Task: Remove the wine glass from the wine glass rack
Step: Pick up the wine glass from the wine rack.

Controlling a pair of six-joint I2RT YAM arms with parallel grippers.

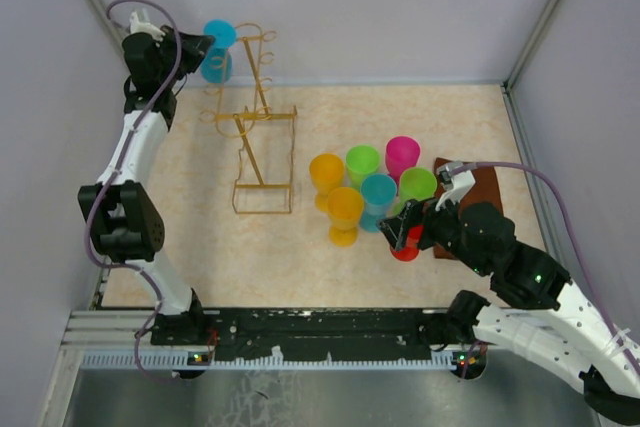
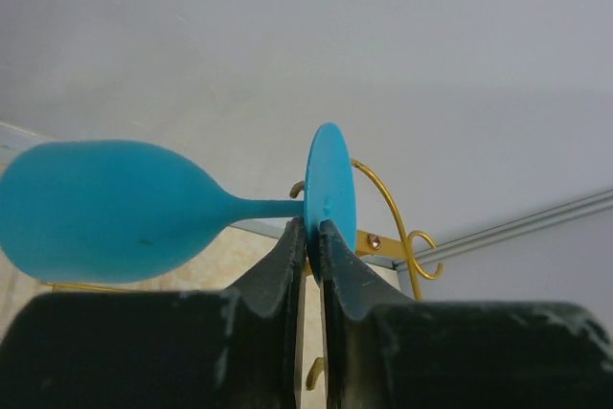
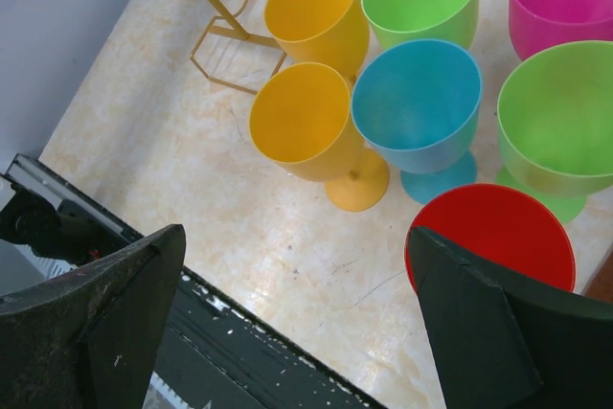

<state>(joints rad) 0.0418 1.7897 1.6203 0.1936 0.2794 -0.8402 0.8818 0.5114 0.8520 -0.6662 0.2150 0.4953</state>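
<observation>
The wine glass (image 1: 217, 47), blue, sits at the far-left end of the rack (image 1: 265, 115), high above the table (image 1: 200, 247). Its round foot is pinched flat between the two fingers of the left gripper (image 2: 312, 237), which have drawn in narrow onto the rim of the disc. From overhead the foot shows uppermost and the bowl below it, so the long axis runs roughly upright, bowl down. On the left wrist camera the same axis lies level across the frame, bowl to the left and foot to the right. A gold hook and a curved wire arm show just behind the foot. Whether the stem rests in a hook cannot be told.

The one rack, thin gold wire, stands in the left half of the table, its base towards the arms.

Seven more glasses stand upright, mouths up, in a tight group at the centre right, close beside the rack. They are two orange (image 1: 326, 172) (image 1: 345, 209), two green (image 1: 362, 160) (image 1: 417, 185), one blue (image 1: 378, 192), one pink (image 1: 402, 152) and one red (image 1: 406, 247). That makes eight glasses in all.

The right gripper (image 3: 295, 237) hangs over the near edge of this group, fingers spread wide and gripping nothing. The red glass is just beside its right finger; contact cannot be judged. One brown mat (image 1: 480, 197) lies just right of the group, partly under the right arm.
</observation>
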